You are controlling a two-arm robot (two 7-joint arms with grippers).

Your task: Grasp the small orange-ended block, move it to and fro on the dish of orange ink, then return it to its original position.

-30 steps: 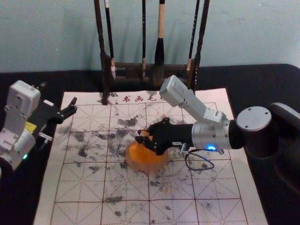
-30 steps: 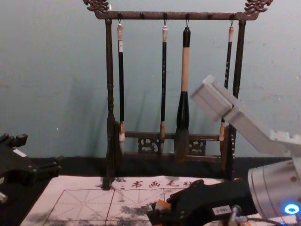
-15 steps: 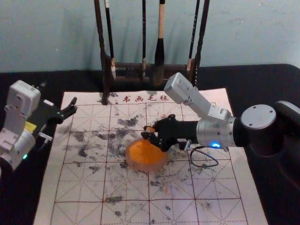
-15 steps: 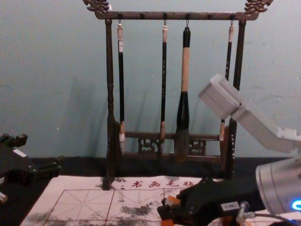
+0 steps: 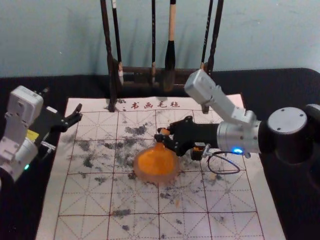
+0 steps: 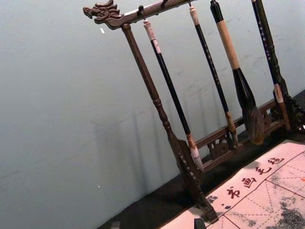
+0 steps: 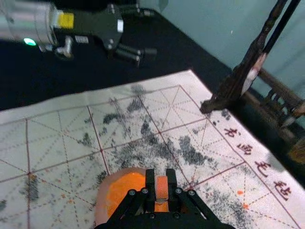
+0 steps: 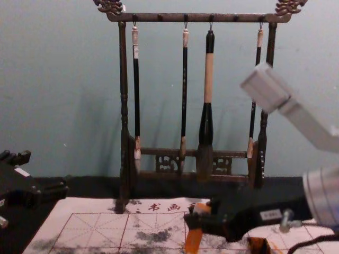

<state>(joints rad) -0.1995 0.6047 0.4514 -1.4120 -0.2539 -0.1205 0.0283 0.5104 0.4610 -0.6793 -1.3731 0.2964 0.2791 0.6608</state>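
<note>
Here's the right gripper [image 5: 162, 134], jaws pinching the small block [image 7: 161, 185], inky end down by the dish's [image 5: 155, 178] far rim. Dip too low and it could catch that rim; loose ink might spot the mat [image 5: 135, 200]. Left gripper [image 5: 79, 113] sits parked at left, jaws spread.

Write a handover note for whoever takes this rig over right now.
Right gripper: shut on the block, held roughly upright, orange end down, at the dish's far edge.
Left gripper: open and idle at the mat's left edge.
Dish of orange ink: on the mat, around its middle.
Done: block grasped. I can't tell whether it touches the ink or how much rubbing is done.
Left: any remaining to-and-fro strokes, then the return. The original spot isn't marked, so confirm it before releasing.
</note>
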